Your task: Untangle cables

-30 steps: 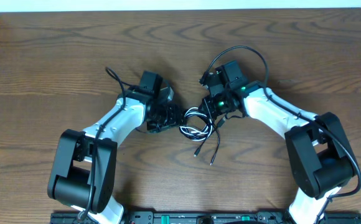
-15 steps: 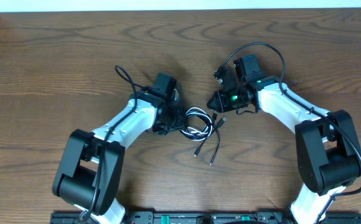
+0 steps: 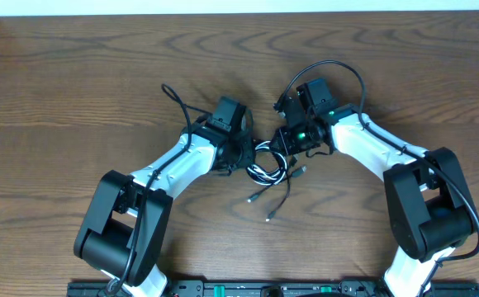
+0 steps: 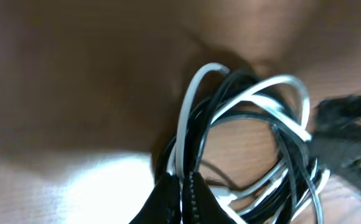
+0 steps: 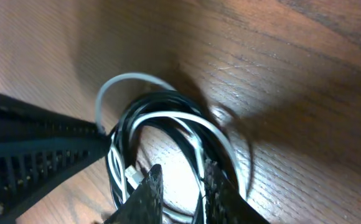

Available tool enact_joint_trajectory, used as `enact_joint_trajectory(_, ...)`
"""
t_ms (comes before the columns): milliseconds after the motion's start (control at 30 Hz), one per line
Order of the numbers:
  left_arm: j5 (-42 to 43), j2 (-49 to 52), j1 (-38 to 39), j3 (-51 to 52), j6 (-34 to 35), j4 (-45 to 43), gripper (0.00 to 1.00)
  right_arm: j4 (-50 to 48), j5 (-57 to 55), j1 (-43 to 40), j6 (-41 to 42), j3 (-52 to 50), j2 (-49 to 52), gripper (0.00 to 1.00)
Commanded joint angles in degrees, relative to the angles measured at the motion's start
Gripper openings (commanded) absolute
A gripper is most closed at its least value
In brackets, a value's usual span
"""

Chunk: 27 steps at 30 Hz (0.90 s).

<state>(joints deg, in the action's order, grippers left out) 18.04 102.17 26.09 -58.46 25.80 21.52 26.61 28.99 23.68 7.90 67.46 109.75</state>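
Table [image 3: 74, 82]: dark brown wood grain, fills the overhead view.
Far edge: a pale strip [image 3: 223, 7] runs beyond the table.
Arms: left arm [image 3: 173, 161] and right arm [image 3: 372, 148] lean inward and cover the tangle's outer sides.
Cables [image 3: 268, 165]: white and black loops knotted at the centre, between both pincers; two loose ends [image 3: 260, 206] trail toward the near edge.
Left gripper [image 4: 182, 193]: closed on the cables, at a white loop.
Right gripper [image 5: 180, 186]: fingers slightly apart, straddling strands.
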Motion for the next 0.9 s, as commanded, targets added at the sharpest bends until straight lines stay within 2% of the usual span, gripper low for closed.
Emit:
enact_joint_trajectory(0, -0.74, 0.83, 0.02, -0.59, -6.99, -2.45, 0.08, 0.98, -0.37, 0.92, 0.22, 1.07, -1.42, 0.17)
enact_joint_trajectory(133, -0.26, 0.83, -1.29, -0.79, -8.39, -2.40, 0.08, 1.95, -0.33, 1.42, 3.02, 1.07, -1.42, 0.17)
enact_joint_trajectory(300, 4.96, 0.83, -3.48, -0.76, -7.74, 2.10, 0.11, 0.37, 1.53, 1.75, 8.72, 1.07, -1.42, 0.18)
enact_joint_trajectory(433, 5.55, 0.83, -3.63, -0.76, -7.58, 4.76, 0.15, -0.13, 1.22, 2.05, 9.11, 1.05, -1.40, 0.20)
enact_joint_trajectory(533, 6.36, 0.83, -3.41, -0.74, -5.64, 4.96, 0.17, -0.24, -1.03, 2.54, 11.45, 1.05, -1.31, 0.21)
enact_joint_trajectory(567, 7.21, 0.83, -3.41, -0.74, -4.96, 4.52, 0.21, -0.24, -1.95, 2.75, 12.22, 1.05, -1.18, 0.22)
enact_joint_trajectory(800, 6.34, 0.83, -3.96, -0.74, 4.76, 2.84, 0.25, -1.62, -2.32, 4.02, 13.18, 1.05, -0.68, 0.25)
enact_joint_trajectory(867, 6.36, 0.92, -3.96, -0.74, 5.70, 1.68, 0.26, -2.27, -2.34, 4.24, 14.12, 1.05, -0.66, 0.25)
